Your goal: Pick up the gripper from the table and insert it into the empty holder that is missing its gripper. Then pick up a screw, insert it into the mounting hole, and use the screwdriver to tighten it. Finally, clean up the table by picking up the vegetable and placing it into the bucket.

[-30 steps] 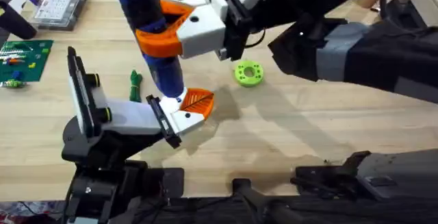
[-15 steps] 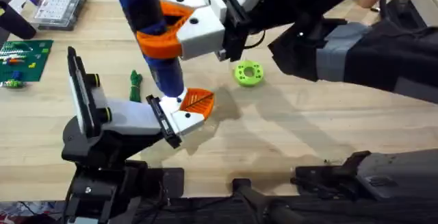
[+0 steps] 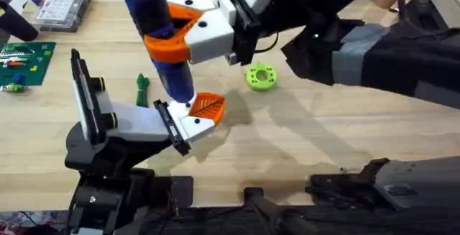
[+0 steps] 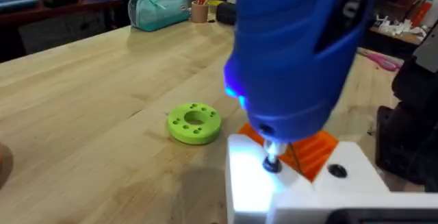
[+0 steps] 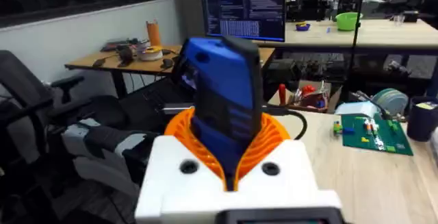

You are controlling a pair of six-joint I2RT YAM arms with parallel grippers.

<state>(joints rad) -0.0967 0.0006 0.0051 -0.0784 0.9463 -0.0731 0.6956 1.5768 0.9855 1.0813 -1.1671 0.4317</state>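
My right gripper (image 3: 181,35) (image 5: 229,157) reaches in from the right and is shut on the blue screwdriver (image 3: 152,16) (image 5: 226,90), holding it upright between its orange pads. The thin metal tip (image 4: 272,161) presses down on the white gripper piece (image 3: 195,123) (image 4: 349,179). That piece has an orange ribbed pad (image 3: 209,106) and sits at the end of the holder (image 3: 133,120). The screwdriver nose glows blue. A screw under the tip is hidden. The dark green vegetable (image 3: 141,90) lies on the table just behind the holder. The bucket is at the far left, by the green board.
A bright green round disc (image 3: 260,77) (image 4: 194,123) lies right of the screwdriver. A clear parts box (image 3: 63,5) and a green circuit board (image 3: 25,61) sit at the far left. Bare wood spreads to the front right.
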